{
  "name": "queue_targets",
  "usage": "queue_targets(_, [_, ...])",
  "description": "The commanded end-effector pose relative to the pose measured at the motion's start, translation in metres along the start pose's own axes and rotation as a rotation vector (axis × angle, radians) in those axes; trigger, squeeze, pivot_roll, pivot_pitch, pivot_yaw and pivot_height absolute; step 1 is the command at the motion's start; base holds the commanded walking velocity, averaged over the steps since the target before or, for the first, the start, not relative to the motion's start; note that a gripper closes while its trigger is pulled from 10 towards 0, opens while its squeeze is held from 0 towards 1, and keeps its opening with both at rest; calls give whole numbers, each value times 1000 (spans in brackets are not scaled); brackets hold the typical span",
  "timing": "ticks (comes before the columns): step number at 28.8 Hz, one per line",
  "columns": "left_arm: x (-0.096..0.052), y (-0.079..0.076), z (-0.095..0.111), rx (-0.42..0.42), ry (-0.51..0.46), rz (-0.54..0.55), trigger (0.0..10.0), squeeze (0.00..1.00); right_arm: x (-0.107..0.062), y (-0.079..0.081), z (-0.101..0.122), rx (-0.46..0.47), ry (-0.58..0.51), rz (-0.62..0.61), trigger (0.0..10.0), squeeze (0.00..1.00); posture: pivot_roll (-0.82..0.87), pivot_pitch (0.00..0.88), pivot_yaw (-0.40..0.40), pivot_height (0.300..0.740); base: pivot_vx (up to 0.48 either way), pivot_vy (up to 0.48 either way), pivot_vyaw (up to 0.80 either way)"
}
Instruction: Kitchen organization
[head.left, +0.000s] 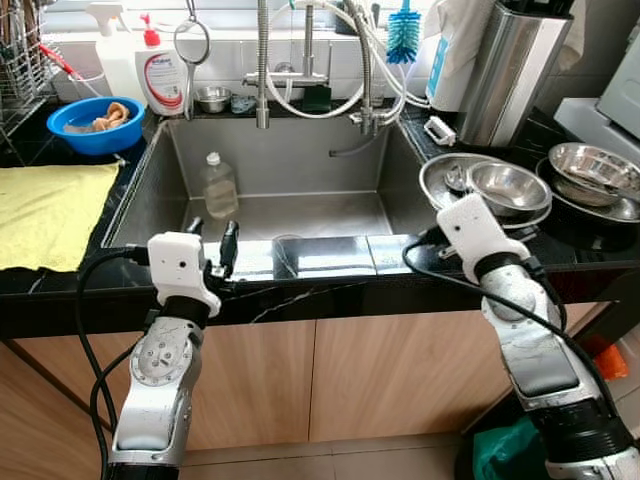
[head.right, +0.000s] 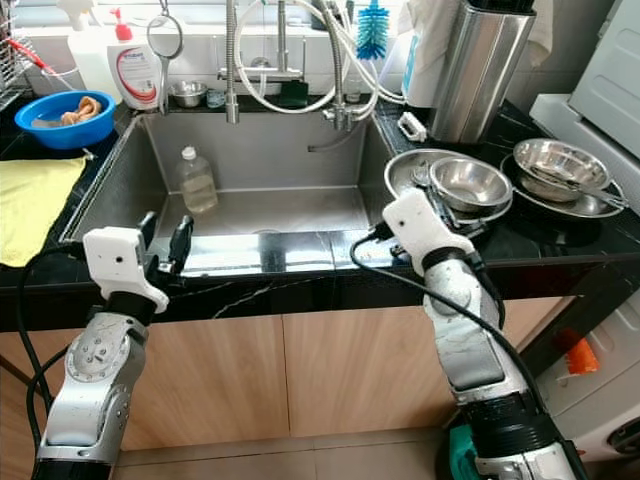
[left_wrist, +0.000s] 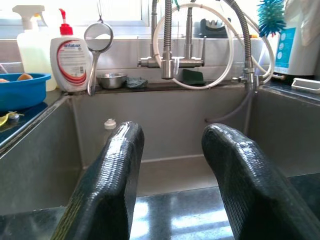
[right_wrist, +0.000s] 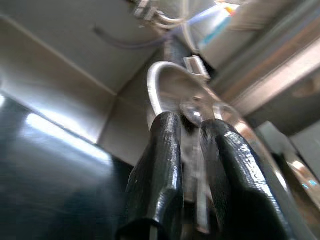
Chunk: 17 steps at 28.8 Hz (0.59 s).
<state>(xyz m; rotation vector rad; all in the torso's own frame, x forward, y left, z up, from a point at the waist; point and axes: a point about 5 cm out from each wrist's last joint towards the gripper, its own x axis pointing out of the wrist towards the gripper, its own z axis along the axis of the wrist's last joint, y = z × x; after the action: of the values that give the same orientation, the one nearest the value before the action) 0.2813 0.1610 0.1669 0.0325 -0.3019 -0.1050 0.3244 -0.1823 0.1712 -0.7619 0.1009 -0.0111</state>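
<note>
Right wrist view: the right gripper (right_wrist: 192, 150) reaches at the handle of a steel ladle in a plate (head.left: 440, 170) beside the sink (head.left: 300, 160), fingers nearly closed; whether they pinch anything I cannot tell. Thin, stiff, slick metal, probably light; take it by the handle. Left gripper (left_wrist: 172, 175) hangs open, empty, over the sink's front edge.

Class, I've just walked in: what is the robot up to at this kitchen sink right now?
The right gripper is at the handle of the ladle in the steel plate that holds a steel bowl on the counter right of the sink; whether it grips is unclear. The left gripper hovers open at the sink's front edge. A plastic bottle stands in the basin.
</note>
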Motion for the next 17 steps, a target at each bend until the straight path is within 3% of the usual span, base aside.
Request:
queue_targets(1, [0, -2, -2, -11, 17, -16, 10000, 0, -1, 3, 1, -20, 8, 30, 10000, 0, -71, 0, -19, 706, 0, 0, 0])
queue_targets(7, [0, -1, -2, -10, 19, -17, 10000, 0, -1, 3, 3, -50, 15, 37, 10000, 0, -71, 0, -19, 706, 0, 0, 0])
queue_targets(9, [-1, -1, -2, -9, 22, -17, 10000, 0, -1, 4, 2, -22, 21, 51, 10000, 0, -67, 0, -21, 706, 0, 0, 0])
queue_targets(10, [-2, 0, -3, -9, 23, -16, 10000, 0, -1, 4, 2, -20, 19, 50, 10000, 180, -69, 0, -22, 706, 0, 0, 0])
queue_targets(11, [-2, 0, -3, -8, 24, -14, 10000, 0, -2, 2, 3, -25, 17, 42, 10000, 447, -69, 0, -22, 706, 0, 0, 0])
queue_targets(12, [-2, 0, -3, -8, 24, -14, 10000, 0, -2, 2, 3, -25, 17, 42, 10000, 447, -69, 0, -22, 706, 0, 0, 0])
queue_targets(13, [-2, 1, -3, -8, 26, -12, 10000, 0, -2, 2, 3, -27, 18, 41, 10000, 890, -69, 0, -22, 706, 0, 0, 0])
queue_targets(14, [-3, 1, -4, -8, 27, -11, 10000, 0, -2, 2, 4, -40, 16, 39, 10000, 839, -69, 0, -22, 706, 0, 0, 0])
queue_targets(15, [-3, 1, -4, -8, 28, -11, 10000, 0, -1, 1, 5, -50, 14, 37, 10000, 471, -68, 0, -24, 706, 0, 0, 0])
queue_targets(16, [-3, 1, -4, -8, 28, -11, 10000, 0, -1, 1, 5, -54, 13, 35, 10000, 0, -68, 0, -24, 706, 0, 0, 0])
queue_targets(17, [-3, 1, -4, -9, 31, -9, 10000, 0, -1, 1, 5, -55, 13, 34, 10000, 0, -68, 0, -24, 706, 0, 0, 0])
